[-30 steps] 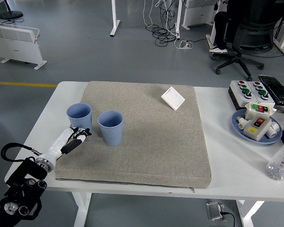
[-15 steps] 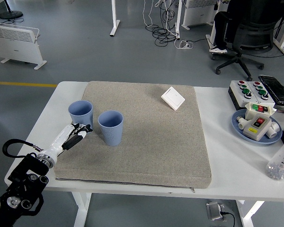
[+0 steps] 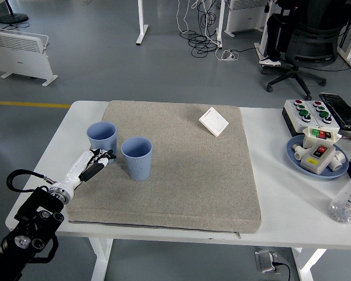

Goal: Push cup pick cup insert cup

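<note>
Left of centre in the frame, two ribbed, tapered blue plastic cups stand upright on a coarse grey felt mat (image 3: 187,170) covering the white bench (image 3: 281,205). The left cup (image 3: 102,137) sits just behind the slender white-and-black left hand (image 3: 93,164). The right cup (image 3: 137,158) stands just beside its fingertips, which lie extended, holding nothing.

Two blue cups (image 3: 102,137) (image 3: 137,158), one white square plate (image 3: 214,122) and one grey mat (image 3: 181,175) are on the table.

Two pale blue cups (image 3: 137,158), grey mat (image 3: 187,170), white table (image 3: 292,205).
</note>
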